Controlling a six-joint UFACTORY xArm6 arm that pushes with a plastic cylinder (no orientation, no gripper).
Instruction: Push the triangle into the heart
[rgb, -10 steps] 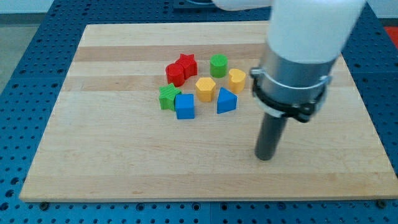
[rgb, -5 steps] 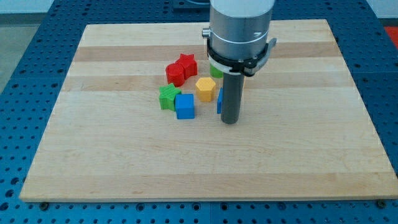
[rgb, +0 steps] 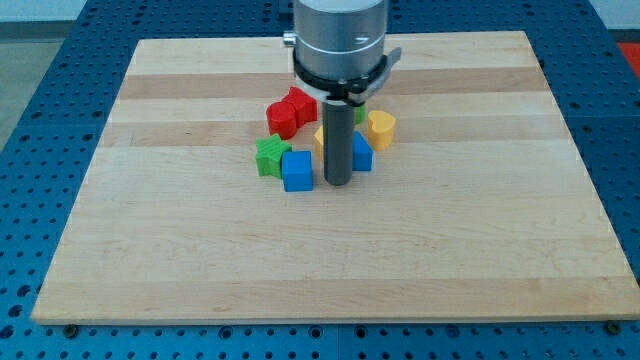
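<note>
The blue triangle (rgb: 362, 154) lies near the board's middle, partly hidden behind my rod. The yellow heart (rgb: 380, 128) sits just to its upper right, a small gap apart. My tip (rgb: 338, 185) rests on the board at the triangle's left side, between it and the blue cube (rgb: 297, 170). I cannot tell whether the tip touches the triangle.
A red star (rgb: 301, 100) and another red block (rgb: 282, 118) lie up and left of the tip. A green star (rgb: 269, 156) sits left of the blue cube. A yellow block (rgb: 319, 134) and a green block (rgb: 359, 114) are mostly hidden behind the rod. The wooden board (rgb: 200, 260) lies on a blue pegboard.
My tip has swept from the board's right side leftward, passing below the triangle, and now stands at its left. The triangle has shifted and turned slightly; the other blocks look almost unmoved.
</note>
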